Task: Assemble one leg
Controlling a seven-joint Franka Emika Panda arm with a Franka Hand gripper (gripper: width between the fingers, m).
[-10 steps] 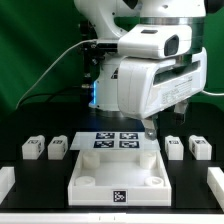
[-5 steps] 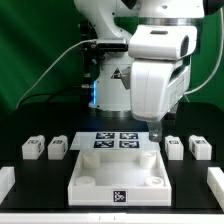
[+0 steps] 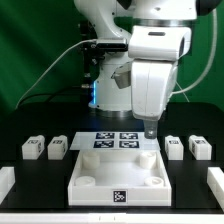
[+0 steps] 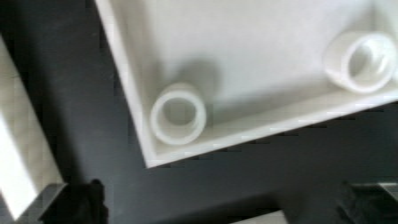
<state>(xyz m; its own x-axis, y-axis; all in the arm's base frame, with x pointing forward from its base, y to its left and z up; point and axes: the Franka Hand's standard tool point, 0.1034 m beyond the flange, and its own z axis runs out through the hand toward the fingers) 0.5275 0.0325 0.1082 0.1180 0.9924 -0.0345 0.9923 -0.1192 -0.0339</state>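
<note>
Four small white legs with tags stand on the black table: two at the exterior view's left (image 3: 33,148) (image 3: 57,148) and two at its right (image 3: 174,146) (image 3: 200,148). The large white square tabletop (image 3: 118,178) lies in front at the middle. My gripper (image 3: 150,129) hangs above the tabletop's near right corner, left of the nearer right leg, touching nothing. In the wrist view the gripper (image 4: 222,205) is open and empty, its dark fingertips (image 4: 71,200) wide apart over black table, with the tabletop's corner (image 4: 231,70) and a round hole (image 4: 178,113) in view.
The marker board (image 3: 117,141) lies flat behind the tabletop. White blocks sit at the front left edge (image 3: 5,180) and front right edge (image 3: 215,181). The robot's base (image 3: 108,85) stands at the back.
The arm's hand has turned almost on the spot, still pointing down. The gripper has stayed near the tabletop's near right corner. No part has moved.
</note>
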